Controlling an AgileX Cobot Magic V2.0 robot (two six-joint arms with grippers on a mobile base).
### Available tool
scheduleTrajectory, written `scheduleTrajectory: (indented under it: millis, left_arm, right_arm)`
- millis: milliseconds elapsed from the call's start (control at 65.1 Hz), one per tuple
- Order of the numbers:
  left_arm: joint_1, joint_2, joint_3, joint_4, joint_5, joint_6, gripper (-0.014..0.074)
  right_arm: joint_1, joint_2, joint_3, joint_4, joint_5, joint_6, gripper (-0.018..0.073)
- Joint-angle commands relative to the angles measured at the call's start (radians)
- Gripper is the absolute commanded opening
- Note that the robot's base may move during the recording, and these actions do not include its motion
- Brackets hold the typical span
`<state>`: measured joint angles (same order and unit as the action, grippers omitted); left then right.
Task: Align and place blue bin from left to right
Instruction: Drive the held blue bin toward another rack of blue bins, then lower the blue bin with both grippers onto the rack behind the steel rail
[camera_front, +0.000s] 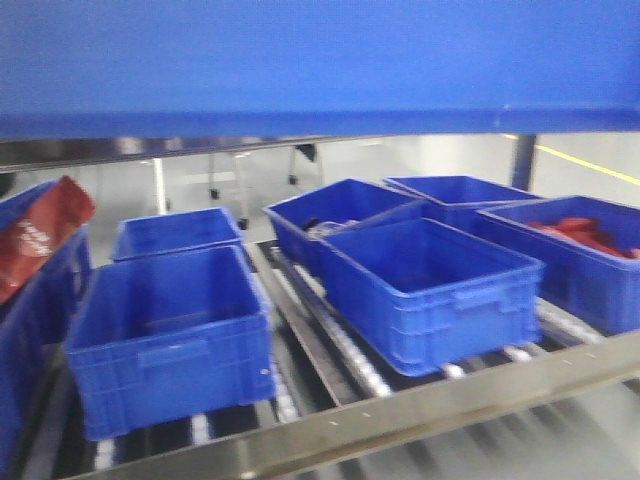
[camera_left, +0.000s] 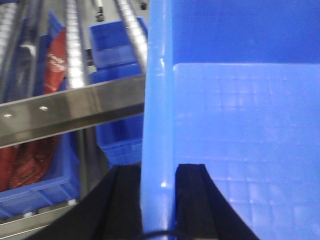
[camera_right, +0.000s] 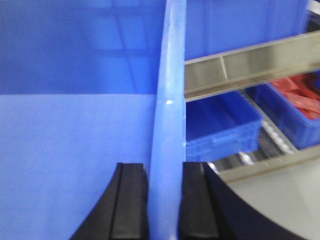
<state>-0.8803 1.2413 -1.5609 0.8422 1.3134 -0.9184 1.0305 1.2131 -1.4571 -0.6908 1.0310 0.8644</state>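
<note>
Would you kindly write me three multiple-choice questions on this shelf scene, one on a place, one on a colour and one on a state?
1. In the front view, where is the large medium-blue plastic bin?
A) across the top of the picture, above the roller shelf
B) on the rollers among the trays
C) on the floor

2. What colour are the contents of the deep-blue plastic tray at far right?
A) green
B) red
C) yellow

3. How does the left gripper stand?
A) open, clear of the bin
B) shut on the bin's wall
C) out of view

Answers:
1 A, the bin fills the top band above the shelf.
2 B, red items lie in that tray.
3 B, its black fingers press either side of the wall in the left wrist view; the right gripper does likewise.
</note>
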Motion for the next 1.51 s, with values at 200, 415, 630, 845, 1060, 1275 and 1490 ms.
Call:
scheduleTrajectory:
  millis: [200,415,630,845,1060,1275,1490]
  left_arm:
    - [-0.014,0.000,-0.008,0.025,-0.092,-0.009,-0.0111]
    - [-0.014,0.000,-0.008,0.025,-0.092,-0.009,-0.0111]
    - [-0.014,0.000,-0.008,0.025,-0.092,-0.009,-0.0111]
    - [-0.014,-0.001,-0.008,0.027,-0.092,-0.009,-0.0111]
    - [-0.014,-0.001,-0.008,0.027,-0.092,-0.009,-0.0111]
    - [-0.014,-0.001,-0.008,0.027,-0.092,-0.009,-0.0111]
    - [-0.014,-0.001,-0.008,0.027,-0.092,-0.009,-0.0111]
  right_arm:
    - [0.016,-0.010,-0.009,-0.003,-0.213,-0.013,-0.0078]
    - [0.016,-0.010,-0.009,-0.003,-0.213,-0.013,-0.0078]
    - [0.016,-0.010,-0.009,-0.003,-0.213,-0.013,-0.0078]
    - [0.016,-0.010,-0.009,-0.003,-0.213,-0.013,-0.0078]
    - [0.016,-0.010,-0.009,-0.003,-0.213,-0.013,-0.0078]
    - [0.016,-0.010,-0.009,-0.003,-0.213,-0.013,-0.0078]
    - [0.016,-0.010,-0.009,-0.003,-0.213,-0.013,-0.0078]
